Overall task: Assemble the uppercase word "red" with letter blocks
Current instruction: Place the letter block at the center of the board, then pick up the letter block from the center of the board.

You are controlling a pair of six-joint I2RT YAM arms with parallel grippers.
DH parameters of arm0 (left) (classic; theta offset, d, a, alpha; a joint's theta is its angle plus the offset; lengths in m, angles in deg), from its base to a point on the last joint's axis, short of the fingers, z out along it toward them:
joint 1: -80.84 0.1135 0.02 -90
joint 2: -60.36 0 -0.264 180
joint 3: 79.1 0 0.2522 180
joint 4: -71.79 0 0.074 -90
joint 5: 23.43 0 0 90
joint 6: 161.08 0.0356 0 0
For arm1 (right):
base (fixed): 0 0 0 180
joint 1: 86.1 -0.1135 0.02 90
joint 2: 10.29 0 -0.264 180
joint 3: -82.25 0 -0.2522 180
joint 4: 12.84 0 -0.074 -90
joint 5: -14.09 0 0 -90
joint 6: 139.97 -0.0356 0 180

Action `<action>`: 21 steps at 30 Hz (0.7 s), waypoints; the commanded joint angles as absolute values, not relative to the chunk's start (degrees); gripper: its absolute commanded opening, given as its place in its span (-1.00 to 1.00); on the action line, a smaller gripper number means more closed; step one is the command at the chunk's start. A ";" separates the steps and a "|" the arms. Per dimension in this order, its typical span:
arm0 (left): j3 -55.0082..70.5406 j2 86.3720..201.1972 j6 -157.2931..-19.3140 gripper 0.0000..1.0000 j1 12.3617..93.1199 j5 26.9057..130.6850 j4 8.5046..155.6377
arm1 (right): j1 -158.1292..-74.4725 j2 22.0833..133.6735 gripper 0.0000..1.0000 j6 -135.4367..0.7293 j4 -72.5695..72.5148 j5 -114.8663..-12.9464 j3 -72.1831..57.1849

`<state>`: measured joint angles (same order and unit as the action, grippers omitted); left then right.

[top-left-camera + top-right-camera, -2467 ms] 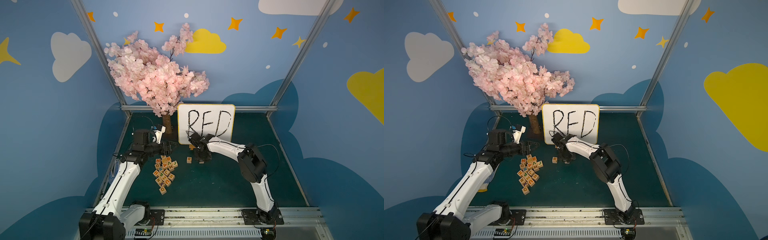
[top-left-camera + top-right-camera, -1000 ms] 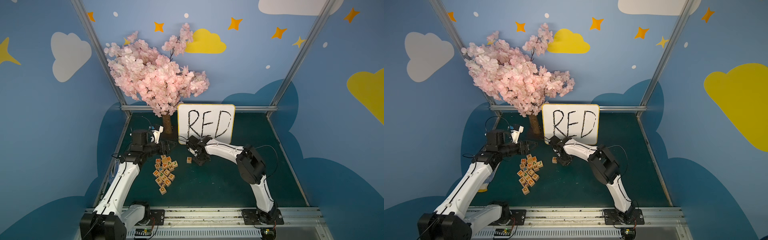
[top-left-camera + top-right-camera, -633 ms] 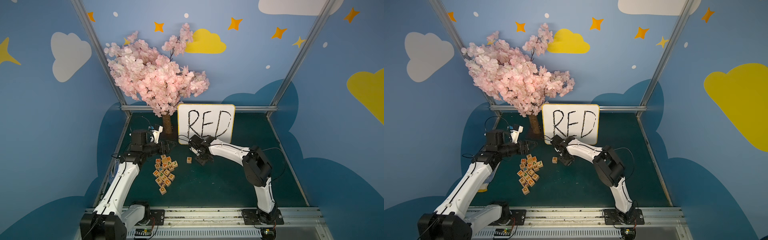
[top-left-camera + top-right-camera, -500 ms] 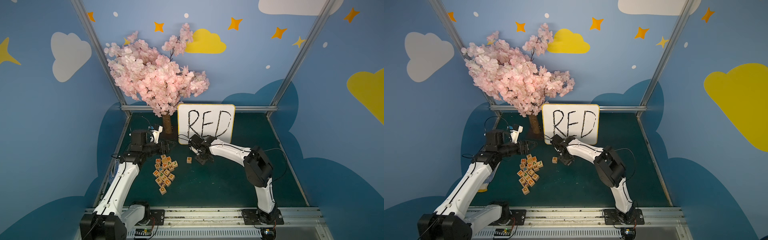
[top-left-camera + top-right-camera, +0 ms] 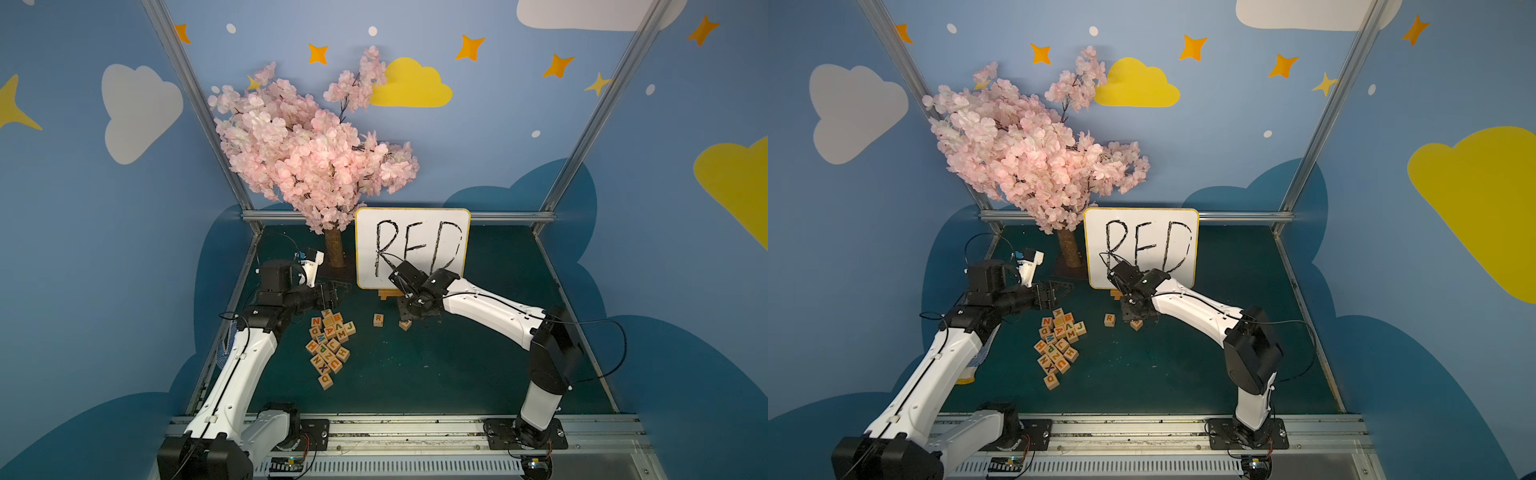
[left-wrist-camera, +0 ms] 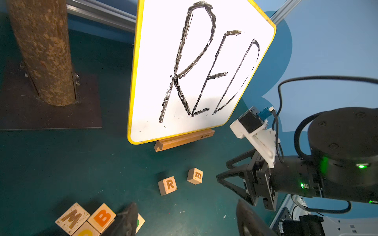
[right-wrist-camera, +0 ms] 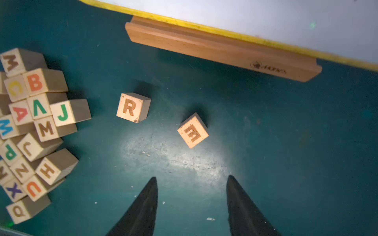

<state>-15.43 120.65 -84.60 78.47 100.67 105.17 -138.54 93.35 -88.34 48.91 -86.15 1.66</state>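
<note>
Right gripper (image 7: 192, 177) newly opened, E block (image 7: 192, 130) released askew near R block (image 7: 131, 107), left gripper (image 6: 186, 202) jaws apart, empty.

Both top views are lit softly and evenly from above: the walls are bright, the mat (image 5: 415, 374) is dark and shadows are faint. The wide lens tilts the posts (image 5: 200, 106) outward toward the edges. In the right wrist view a pale glare patch lies on the mat ahead of the right fingers (image 7: 145, 208), which are blurred. The R block (image 7: 131, 107) and E block (image 7: 193, 130) are sharp and cast short dark shadows toward the board (image 7: 266, 16), which is washed out. In the left wrist view the board's lettering is crisp, and the left fingers (image 6: 126, 220) are soft.
</note>
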 commanded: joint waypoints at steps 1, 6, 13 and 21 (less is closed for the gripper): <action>-16.19 120.05 -85.01 0.49 78.90 101.93 104.12 | -138.30 92.54 0.19 -99.82 49.20 -84.53 0.23; -16.27 119.69 -85.32 0.49 79.02 102.22 103.92 | -137.39 91.38 0.33 -106.80 46.25 -83.59 -4.06; -16.47 120.02 -85.83 0.49 79.50 103.06 103.31 | -136.12 94.11 0.46 -111.35 44.59 -79.60 -3.77; -16.65 119.85 -85.98 0.49 79.88 103.21 103.13 | -134.31 98.80 0.42 -112.22 43.95 -75.35 -1.02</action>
<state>-16.19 120.56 -85.89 79.60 101.99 104.14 -134.96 97.37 -111.05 43.95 -77.32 -2.43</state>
